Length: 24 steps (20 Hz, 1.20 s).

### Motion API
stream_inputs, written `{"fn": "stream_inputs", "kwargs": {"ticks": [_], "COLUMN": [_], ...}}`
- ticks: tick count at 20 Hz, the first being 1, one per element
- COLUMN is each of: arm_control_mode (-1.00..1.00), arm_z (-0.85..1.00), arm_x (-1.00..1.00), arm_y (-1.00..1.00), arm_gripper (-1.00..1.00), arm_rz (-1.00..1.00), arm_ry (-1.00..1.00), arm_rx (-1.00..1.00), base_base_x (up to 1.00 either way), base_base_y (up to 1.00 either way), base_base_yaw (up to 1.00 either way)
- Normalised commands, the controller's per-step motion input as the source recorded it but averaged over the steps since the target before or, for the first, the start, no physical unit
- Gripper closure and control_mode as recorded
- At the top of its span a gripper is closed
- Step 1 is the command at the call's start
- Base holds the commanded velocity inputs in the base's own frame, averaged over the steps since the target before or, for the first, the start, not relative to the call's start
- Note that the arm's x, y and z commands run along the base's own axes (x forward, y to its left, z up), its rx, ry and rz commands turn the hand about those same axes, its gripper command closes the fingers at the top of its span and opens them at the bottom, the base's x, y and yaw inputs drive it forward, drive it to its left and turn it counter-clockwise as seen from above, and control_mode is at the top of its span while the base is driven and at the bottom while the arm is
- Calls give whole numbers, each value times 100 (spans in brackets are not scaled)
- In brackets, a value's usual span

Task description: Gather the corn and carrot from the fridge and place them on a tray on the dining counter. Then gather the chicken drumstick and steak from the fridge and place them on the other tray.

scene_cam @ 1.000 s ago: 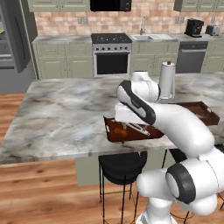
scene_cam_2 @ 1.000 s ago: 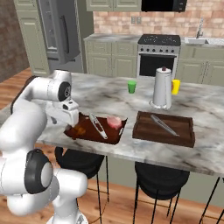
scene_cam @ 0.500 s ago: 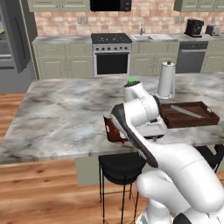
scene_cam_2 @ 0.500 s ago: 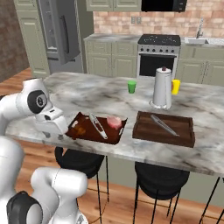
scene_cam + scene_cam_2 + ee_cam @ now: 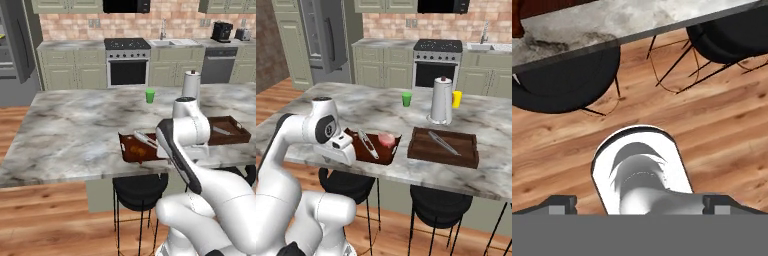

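Fingers [image 5: 559, 202] spread wide, holding nothing; we see our gripper [image 5: 640, 204] pointing down at the floor [image 5: 722, 130] beside the counter [image 5: 491, 125] edge. On the counter, the steak [image 5: 387, 139] lies in the near tray [image 5: 387, 156]; the other tray [image 5: 446, 157] sits just beside it.

No readable text, labels, brands or numbers anywhere: not on appliances, cabinets, counter items, trays or the robot.
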Motion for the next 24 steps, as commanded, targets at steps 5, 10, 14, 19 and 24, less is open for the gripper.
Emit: {"fn": "stream_inputs", "kwargs": {"ticks": [5,10,14,19,24], "arm_control_mode": [-100,100,100,100,100], "arm_z": [0,0,0,0,0], "arm_x": [0,0,0,0,0], "arm_y": [0,0,0,0,0], "arm_gripper": [-100,-100,-100,-100,-100], "arm_rz": [0,0,0,0,0], "arm_ry": [0,0,0,0,0], "arm_rx": [0,0,0,0,0], "base_base_x": [0,0,0,0,0], "base_base_y": [0,17,98,100,100], "base_base_yaw": [0,0,-2,-5,-3]}}
